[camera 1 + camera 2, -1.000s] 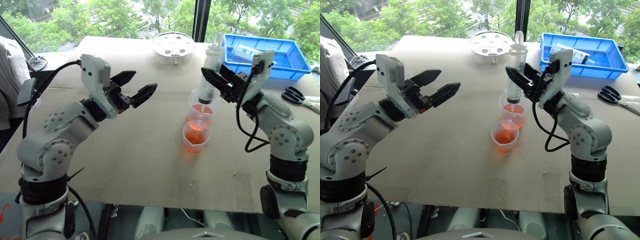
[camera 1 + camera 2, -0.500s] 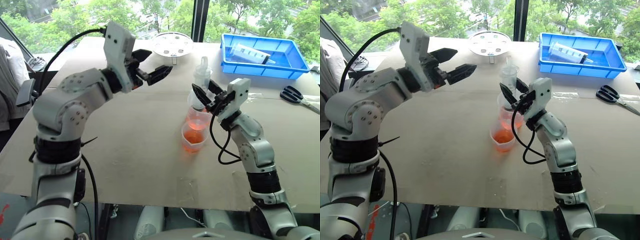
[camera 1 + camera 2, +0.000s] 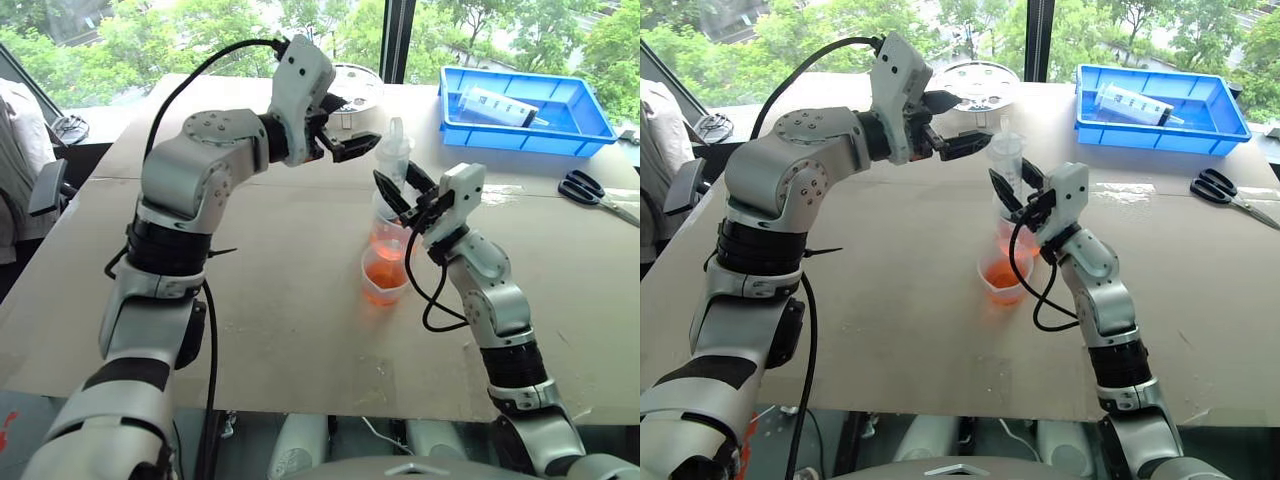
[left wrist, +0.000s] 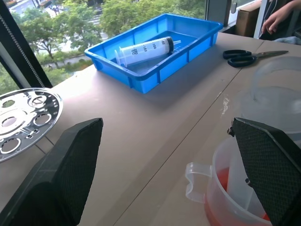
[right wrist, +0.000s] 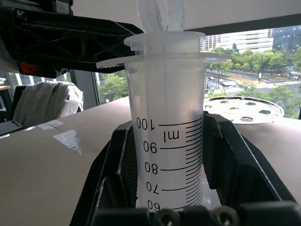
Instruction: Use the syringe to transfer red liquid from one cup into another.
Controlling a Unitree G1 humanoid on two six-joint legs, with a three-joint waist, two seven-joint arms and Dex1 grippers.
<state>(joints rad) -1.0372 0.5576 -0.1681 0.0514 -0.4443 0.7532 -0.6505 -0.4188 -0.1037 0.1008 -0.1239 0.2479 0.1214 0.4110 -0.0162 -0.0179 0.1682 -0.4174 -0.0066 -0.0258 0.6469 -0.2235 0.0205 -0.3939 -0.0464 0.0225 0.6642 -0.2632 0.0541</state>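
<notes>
My right gripper (image 3: 397, 185) is shut on the barrel of the clear syringe (image 3: 393, 160), which stands upright with its lower end in the farther of two clear cups (image 3: 388, 232). Both this cup and the nearer cup (image 3: 385, 275) hold red liquid (image 3: 383, 279). In the right wrist view the barrel (image 5: 169, 141) shows a printed scale between my fingers. My left gripper (image 3: 355, 128) is open, level with the syringe's top and just to its left, not touching it. The left wrist view shows the blue tray between its open fingers (image 4: 70, 165).
A blue tray (image 3: 590, 125) at the back right holds another, labelled syringe (image 3: 500, 103). Scissors (image 3: 590, 195) lie at the right edge. A round perforated metal disc (image 3: 355, 85) stands at the back. A chair with a jacket over it stands at the left.
My left arm swung up and to the right, bringing its open gripper beside the syringe's top. My right gripper lowered the syringe into the far cup.
</notes>
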